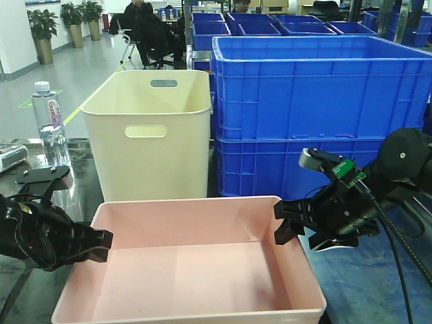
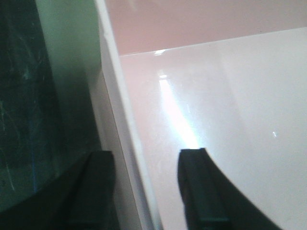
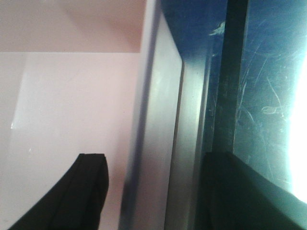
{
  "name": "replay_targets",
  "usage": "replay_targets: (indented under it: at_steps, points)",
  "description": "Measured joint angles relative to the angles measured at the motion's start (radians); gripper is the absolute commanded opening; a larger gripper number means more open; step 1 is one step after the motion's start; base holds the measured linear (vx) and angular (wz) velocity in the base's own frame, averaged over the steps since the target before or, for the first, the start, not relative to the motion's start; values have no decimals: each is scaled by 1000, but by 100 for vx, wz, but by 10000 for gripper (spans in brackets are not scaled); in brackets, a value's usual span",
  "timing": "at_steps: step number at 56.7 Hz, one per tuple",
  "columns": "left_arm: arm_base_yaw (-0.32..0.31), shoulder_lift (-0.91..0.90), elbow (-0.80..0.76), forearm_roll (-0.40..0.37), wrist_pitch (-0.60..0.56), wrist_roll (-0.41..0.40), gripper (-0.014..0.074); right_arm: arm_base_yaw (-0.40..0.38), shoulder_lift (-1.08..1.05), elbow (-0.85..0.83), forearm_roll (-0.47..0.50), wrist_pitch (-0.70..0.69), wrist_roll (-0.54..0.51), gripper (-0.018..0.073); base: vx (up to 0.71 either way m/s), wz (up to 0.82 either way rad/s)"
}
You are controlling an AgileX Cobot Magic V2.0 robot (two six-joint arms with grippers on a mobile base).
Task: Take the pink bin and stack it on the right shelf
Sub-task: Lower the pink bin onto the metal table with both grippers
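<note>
From where I'm standing, the pink bin (image 1: 192, 270) sits nearest of all, square in front of the robot on the dark glossy bench (image 1: 13, 297), its long sides running left to right between the two arms. The left pincer (image 1: 101, 244) is at the bin's left wall and the right pincer (image 1: 283, 223) at its right wall, so each arm is about as close as the other and the bin lies directly between them.

The wrist views settle the thing that matters. On the left, one finger (image 2: 204, 191) hangs inside over the pink floor and the other outside over the bench, with the rolled rim (image 2: 129, 153) running up between them. On the right it is mirrored: one finger (image 3: 84, 191) inside, one outside, the wall between. Both pincers are spread wide enough to straddle the wall, and neither appears to have closed on it yet.

I'd judge the next move is simply to pinch both walls together before lifting.

Behind the bin stands a taller cream bin (image 1: 152, 135), a water bottle (image 1: 48, 121) to its left, and stacked blue crates (image 1: 317, 94) beyond.
</note>
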Motion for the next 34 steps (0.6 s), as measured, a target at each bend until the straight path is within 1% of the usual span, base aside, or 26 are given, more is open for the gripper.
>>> replay_targets:
  at_steps: [8, 13, 17, 20, 26, 31, 34]
  points:
    - [0, -4, 0, -1, -17, 1, 522, 0, -6, 0, 14, -12, 4, 491, 0, 0]
    - [0, -26, 0, -1, -18, 2, 498, 0, -29, 0, 15, -22, -13, 484, 0, 0]
    - [0, -63, 0, -1, -23, 9, 456, 0, -75, 0, 15, -31, -34, 460, 0, 0]
    - [0, -105, 0, -1, -34, 12, 412, 0, -119, 0, 13, -36, -49, 434, 0, 0]
    - [0, -226, 1, -1, -83, 34, 274, 0, -230, 0, 8, -44, -103, 357, 0, 0]
    - [0, -351, 35, -5, -167, 98, 143, 0, -324, 0, -5, -62, -154, 274, 0, 0]
    - [0, -443, 88, -7, -222, 144, 55, 0, -367, 16, -12, -94, -166, 216, 0, 0]
